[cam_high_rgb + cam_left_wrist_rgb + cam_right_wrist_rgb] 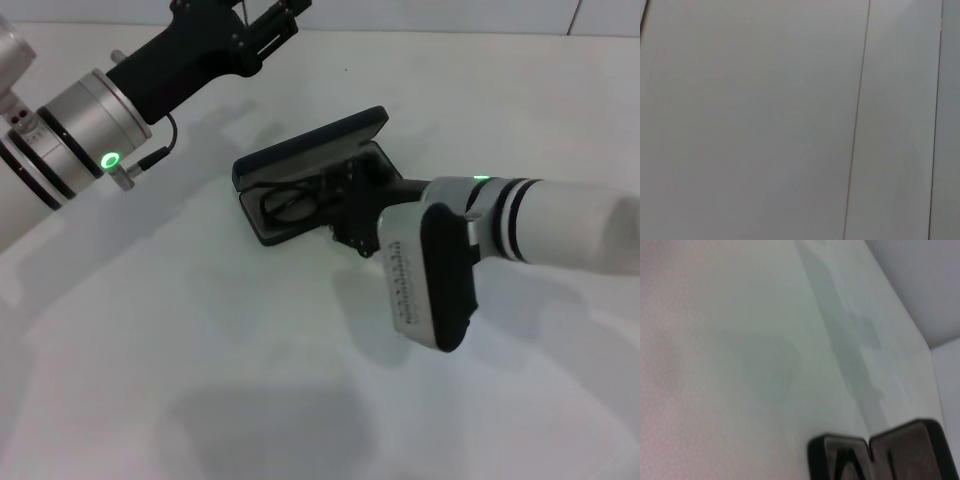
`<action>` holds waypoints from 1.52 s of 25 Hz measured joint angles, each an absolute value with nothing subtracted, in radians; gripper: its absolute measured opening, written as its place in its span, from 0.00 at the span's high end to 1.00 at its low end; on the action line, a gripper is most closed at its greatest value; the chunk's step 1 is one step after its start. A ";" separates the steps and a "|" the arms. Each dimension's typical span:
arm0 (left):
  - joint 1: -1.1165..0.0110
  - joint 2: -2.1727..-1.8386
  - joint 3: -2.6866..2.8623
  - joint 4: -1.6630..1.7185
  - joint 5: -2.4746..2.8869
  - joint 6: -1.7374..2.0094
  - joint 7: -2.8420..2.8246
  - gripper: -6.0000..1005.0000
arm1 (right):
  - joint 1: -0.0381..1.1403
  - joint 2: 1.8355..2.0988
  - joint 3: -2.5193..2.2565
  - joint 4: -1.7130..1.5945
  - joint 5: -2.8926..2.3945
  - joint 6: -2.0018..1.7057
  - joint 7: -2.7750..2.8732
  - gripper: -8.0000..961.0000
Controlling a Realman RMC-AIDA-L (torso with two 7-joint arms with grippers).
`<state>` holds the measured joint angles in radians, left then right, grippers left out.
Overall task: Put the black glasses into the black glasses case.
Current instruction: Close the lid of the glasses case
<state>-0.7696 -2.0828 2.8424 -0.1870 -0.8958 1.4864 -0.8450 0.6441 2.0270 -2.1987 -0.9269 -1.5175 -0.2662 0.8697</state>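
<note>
The case lies open on the tabletop — the glasses sit inside it. The right gripper reaches into the case beside them; I cannot tell its grip. The left gripper hangs far back.

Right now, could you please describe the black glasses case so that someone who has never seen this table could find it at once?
On the white table, look near the middle, just past the tip of the right arm's pincer. The black glasses case lies there open, its dark lid propped up behind a shallow tray holding the black glasses. It is the only hinged, rounded-rectangle box; the left pincer hangs farther back.
</note>
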 joint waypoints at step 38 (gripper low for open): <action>-0.912 -2.086 2.844 -0.179 -0.442 0.990 -1.066 0.39 | 0.438 2.014 -0.798 -0.852 -1.592 -1.743 0.904 0.31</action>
<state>-0.9124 -2.0864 2.8438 -0.1787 -0.4425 0.9905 -1.0656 0.4385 2.0137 -0.7983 -0.8518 -1.5921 -1.7428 0.9037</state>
